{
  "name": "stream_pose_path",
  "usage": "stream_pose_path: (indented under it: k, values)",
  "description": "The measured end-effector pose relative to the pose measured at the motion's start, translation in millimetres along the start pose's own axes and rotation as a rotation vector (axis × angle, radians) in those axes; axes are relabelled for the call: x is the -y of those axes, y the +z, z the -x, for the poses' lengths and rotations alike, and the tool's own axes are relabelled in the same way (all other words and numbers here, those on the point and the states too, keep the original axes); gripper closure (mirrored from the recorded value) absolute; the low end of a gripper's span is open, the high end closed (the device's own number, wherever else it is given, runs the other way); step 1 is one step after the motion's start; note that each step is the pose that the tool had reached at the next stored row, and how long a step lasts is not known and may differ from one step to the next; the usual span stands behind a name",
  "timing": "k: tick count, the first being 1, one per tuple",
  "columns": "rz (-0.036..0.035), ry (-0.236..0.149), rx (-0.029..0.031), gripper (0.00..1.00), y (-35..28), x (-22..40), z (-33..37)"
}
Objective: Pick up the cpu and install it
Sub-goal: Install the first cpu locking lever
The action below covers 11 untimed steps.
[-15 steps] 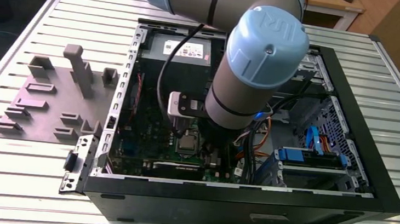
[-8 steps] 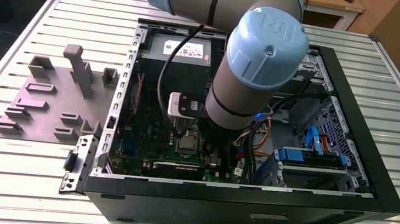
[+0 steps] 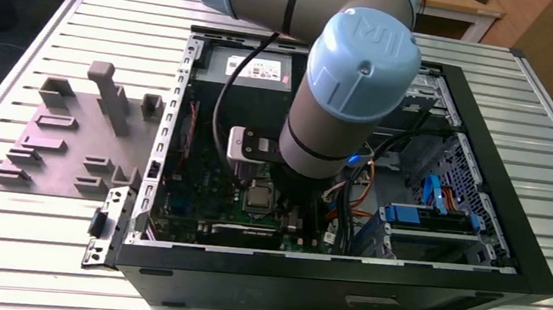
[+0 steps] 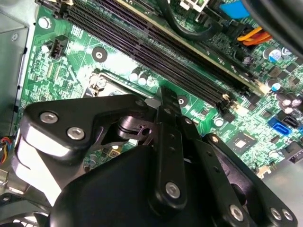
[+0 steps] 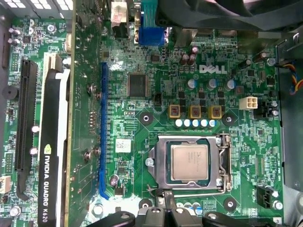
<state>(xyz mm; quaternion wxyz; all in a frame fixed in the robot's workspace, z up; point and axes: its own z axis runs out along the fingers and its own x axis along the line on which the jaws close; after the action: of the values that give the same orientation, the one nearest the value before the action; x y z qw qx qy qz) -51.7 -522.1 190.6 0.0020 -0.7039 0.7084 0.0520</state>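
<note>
We find the cpu (image 5: pixel 189 162) lying flat in its metal-framed socket (image 5: pixel 159 165) on the green motherboard (image 5: pixel 142 118). The board sits inside the open computer case (image 3: pixel 294 286) on the slatted tabletop (image 3: pixel 23 252). The pincer (image 5: pixel 168 213) hovers close beside the socket, drawn narrow and holding nothing.
</note>
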Motion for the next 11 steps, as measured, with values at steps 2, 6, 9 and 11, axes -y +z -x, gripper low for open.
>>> stream_pose_path:
  k: [2,6,9,11]
  values:
    - [-0.0002,0.0,-0.0002,0.89,-3.3,-0.3,0.3]
    - [-0.0002,0.0,0.0001,0.89,-9.3,-0.7,0.7]
    - [-0.0002,0.0,0.0005,0.89,-13.4,-1.1,1.0]
    - [-0.0002,0.0,0.0007,0.89,-14.8,-1.3,1.2]
